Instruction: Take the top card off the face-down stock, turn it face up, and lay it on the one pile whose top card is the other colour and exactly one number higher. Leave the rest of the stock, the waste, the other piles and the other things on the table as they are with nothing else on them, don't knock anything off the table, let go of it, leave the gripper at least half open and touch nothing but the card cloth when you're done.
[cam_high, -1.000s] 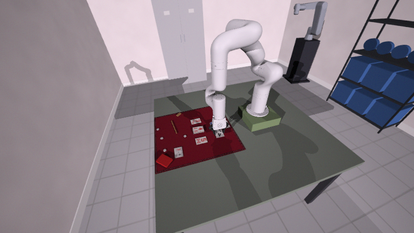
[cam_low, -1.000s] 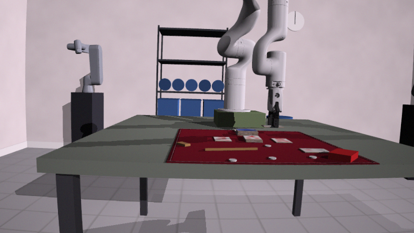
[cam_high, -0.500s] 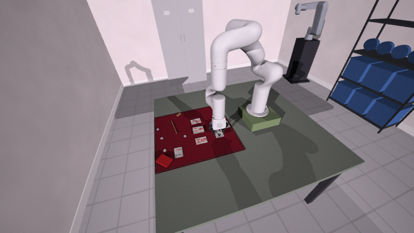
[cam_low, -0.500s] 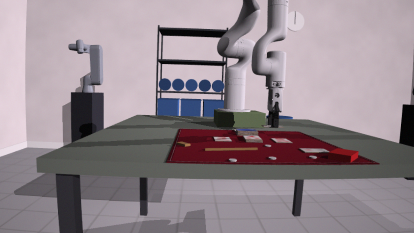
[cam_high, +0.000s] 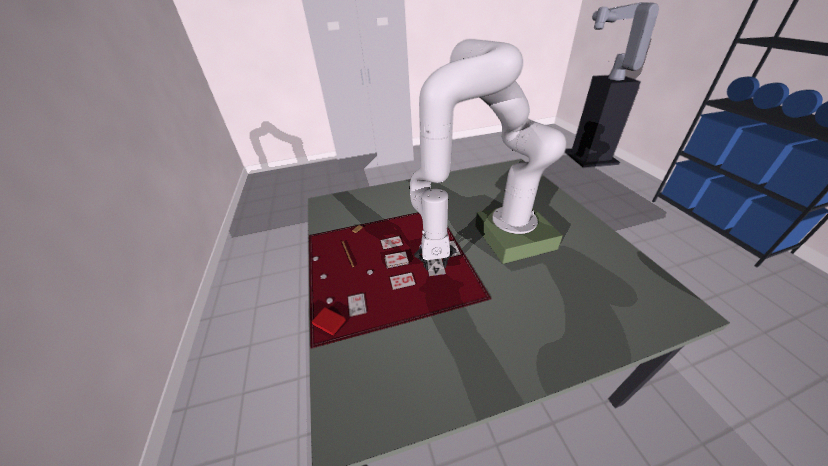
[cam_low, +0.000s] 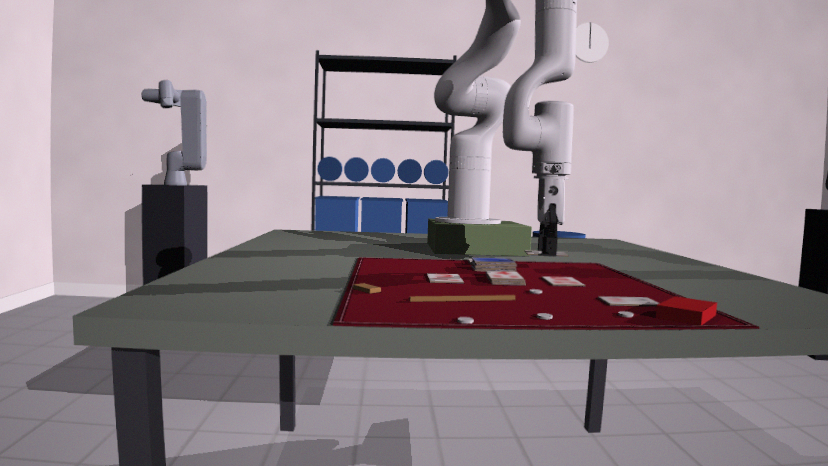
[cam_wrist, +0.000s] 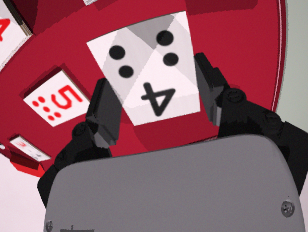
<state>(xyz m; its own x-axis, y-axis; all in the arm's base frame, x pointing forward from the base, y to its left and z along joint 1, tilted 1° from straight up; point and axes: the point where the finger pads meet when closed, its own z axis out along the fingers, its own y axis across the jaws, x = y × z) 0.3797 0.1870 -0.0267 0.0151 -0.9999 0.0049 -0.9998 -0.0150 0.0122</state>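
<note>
My gripper (cam_high: 435, 263) (cam_low: 547, 250) (cam_wrist: 153, 80) is shut on a face-up black 4 card (cam_high: 436, 268) (cam_wrist: 150, 65), with a finger at each long edge. The card is level and raised above the red cloth (cam_high: 376, 225) (cam_low: 579, 312) (cam_wrist: 240, 50). The red 5 pile (cam_high: 402, 281) (cam_low: 563, 281) (cam_wrist: 59, 99) lies beside it, lower down. A thicker pile with a red top card (cam_high: 396, 259) (cam_low: 505, 276) and another red-faced pile (cam_high: 391, 242) (cam_low: 444, 277) lie in the same row. The blue-backed stock (cam_low: 494, 262) stands behind the thicker pile; the gripper hides it in the top view.
A black-marked card shows partly behind the gripper. A separate face-up card (cam_high: 357, 304) (cam_low: 627, 301) lies beside the red box (cam_high: 329, 321) (cam_low: 686, 310). A wooden stick (cam_high: 348, 253) (cam_low: 462, 298), a small wooden block (cam_high: 357, 229) (cam_low: 367, 288) and several white discs are on the cloth.
</note>
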